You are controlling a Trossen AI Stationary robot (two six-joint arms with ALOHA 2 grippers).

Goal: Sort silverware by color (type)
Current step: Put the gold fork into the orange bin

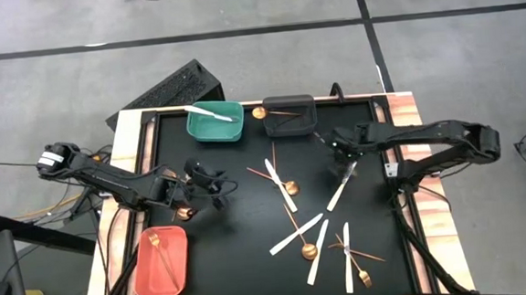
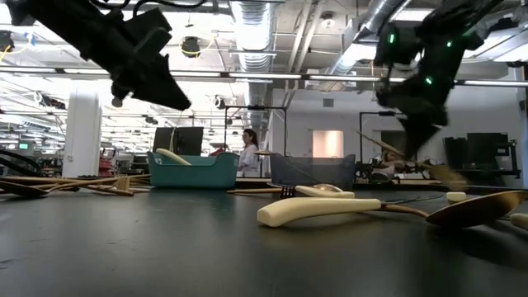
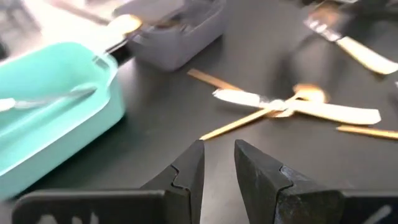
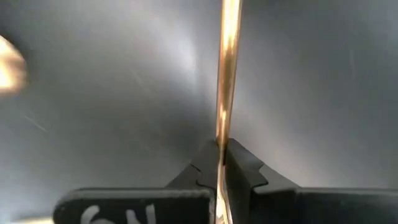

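Grey concrete floor point(image 1: 263, 6) is surrounding the table, with dark seam lines point(image 1: 238, 32) running across it at twelve o'clock. A black speckled block is lying at eleven o'clock. Beyond the table, ceiling ducts point(image 2: 256, 25) and strip lights point(image 2: 272, 76) are running overhead. A white column point(image 2: 82, 132) is standing at nine o'clock. A person point(image 2: 247, 153) is standing at centre, among monitors point(image 2: 177, 139).

Left arm stretched in from the left edge, left gripper point(image 1: 197, 190) raised over the worktop's left half, jaws slightly parted with nothing between them. Right arm bent in from the right, right gripper point(image 4: 222, 163) lifted clear, jaws pinched tight on a thin gold handle.
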